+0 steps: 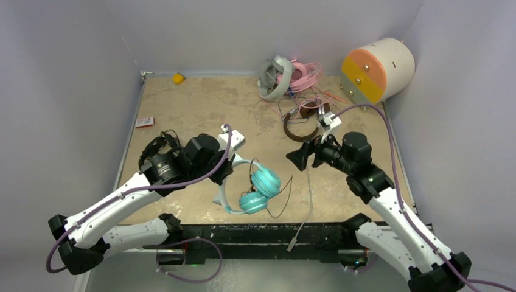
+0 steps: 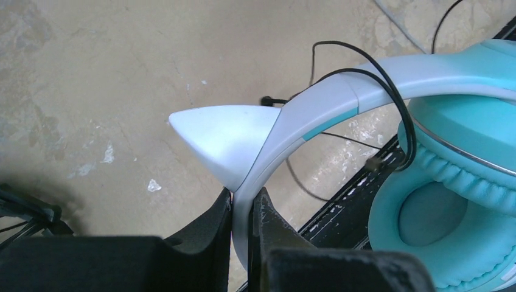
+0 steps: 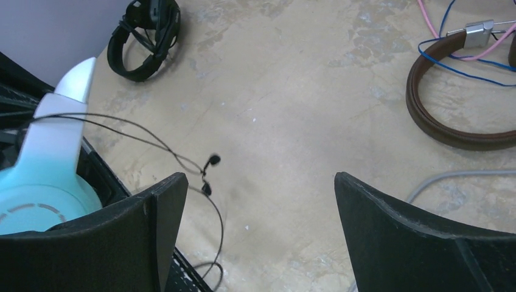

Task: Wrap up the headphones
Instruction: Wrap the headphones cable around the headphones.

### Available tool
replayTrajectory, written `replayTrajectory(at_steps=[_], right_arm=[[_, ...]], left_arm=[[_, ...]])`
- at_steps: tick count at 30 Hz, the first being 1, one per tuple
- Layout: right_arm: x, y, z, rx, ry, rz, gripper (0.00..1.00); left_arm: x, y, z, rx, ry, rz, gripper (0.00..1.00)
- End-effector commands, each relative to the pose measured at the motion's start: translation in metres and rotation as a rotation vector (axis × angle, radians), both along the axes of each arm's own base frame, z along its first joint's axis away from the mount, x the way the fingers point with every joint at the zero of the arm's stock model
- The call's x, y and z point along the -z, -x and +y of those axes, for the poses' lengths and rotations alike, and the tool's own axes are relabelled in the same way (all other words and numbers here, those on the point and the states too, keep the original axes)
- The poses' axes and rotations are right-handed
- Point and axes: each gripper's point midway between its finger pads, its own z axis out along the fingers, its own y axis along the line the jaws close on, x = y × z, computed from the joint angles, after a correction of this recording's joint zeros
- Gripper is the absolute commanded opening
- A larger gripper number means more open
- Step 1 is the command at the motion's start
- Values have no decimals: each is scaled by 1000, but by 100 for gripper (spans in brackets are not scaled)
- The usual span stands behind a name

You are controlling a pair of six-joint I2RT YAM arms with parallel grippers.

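Left end effector (image 2: 243, 204) pinches the headband of the teal-and-white headphones (image 2: 365, 85); right end effector (image 3: 258, 182) hangs spread above the worktop (image 3: 292, 79).

The teal-and-white headphones (image 1: 258, 188) carry a thin black cable (image 2: 407, 125). The counter (image 1: 201, 109) is mottled beige. The cylinder (image 1: 389, 58) is cream, faced orange and yellow.

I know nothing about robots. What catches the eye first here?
The teal-and-white headphones at the near edge of the table stand out, their white headband pinched in the left gripper. The right gripper hangs open and empty beside them. In the far right corner sits a big cream cylinder with an orange-and-yellow face, next to a tangle of pink, grey and brown headphones.
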Motion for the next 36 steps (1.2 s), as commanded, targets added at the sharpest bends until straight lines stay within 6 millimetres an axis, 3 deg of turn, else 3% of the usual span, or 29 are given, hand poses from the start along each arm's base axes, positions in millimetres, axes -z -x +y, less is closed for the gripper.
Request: replayTrajectory(at_steps=[1,9,11,15,18,28,36], right_arm=[[-5,6,-10,28,-24,-99,92],[0,18,0,-77,-35,-124,92],[-1,23,16,-182,-62,-115,92],[15,32,45,-385,-105,-21,90],[11,53,61,-568,-214,-28,90],[-3,94,63,-764,-278,-162,93],[-15,95,69,-793,-271,-211,96]], left_arm=[[-34,6,-27,108,168,-50,0],[-39,39,-54,369,244,8,0],[-47,46,-61,424,289,10,0],[-60,49,-64,446,328,-13,0],[-68,52,-65,453,344,-3,0],[-94,74,-67,549,419,24,0],[-106,77,-73,583,439,30,0]])
